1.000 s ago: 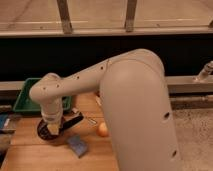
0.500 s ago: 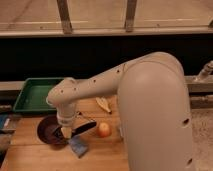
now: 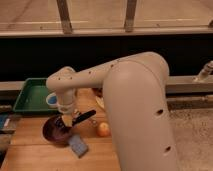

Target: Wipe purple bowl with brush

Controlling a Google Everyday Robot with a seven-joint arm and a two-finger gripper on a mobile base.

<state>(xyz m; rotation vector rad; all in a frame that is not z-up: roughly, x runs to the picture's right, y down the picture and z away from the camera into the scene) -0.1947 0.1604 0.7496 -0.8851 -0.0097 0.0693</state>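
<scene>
The gripper (image 3: 67, 117) hangs over the purple bowl (image 3: 55, 131) on the tabletop (image 3: 30, 150), seemingly clamped on the brush (image 3: 80, 120) angled into it, so wiping looks underway, and next calls for sweeping bristles around the bowl's inside.

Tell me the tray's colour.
Green tray, camera view; the gripper is at the purple bowl.

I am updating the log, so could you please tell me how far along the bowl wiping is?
Done: the claw holds the brush. In hand: it hangs over the purple bowl, with the brush handle angled up to the right. Left: whether the bristles touch the bowl cannot be seen, so no wiping is confirmed.
</scene>
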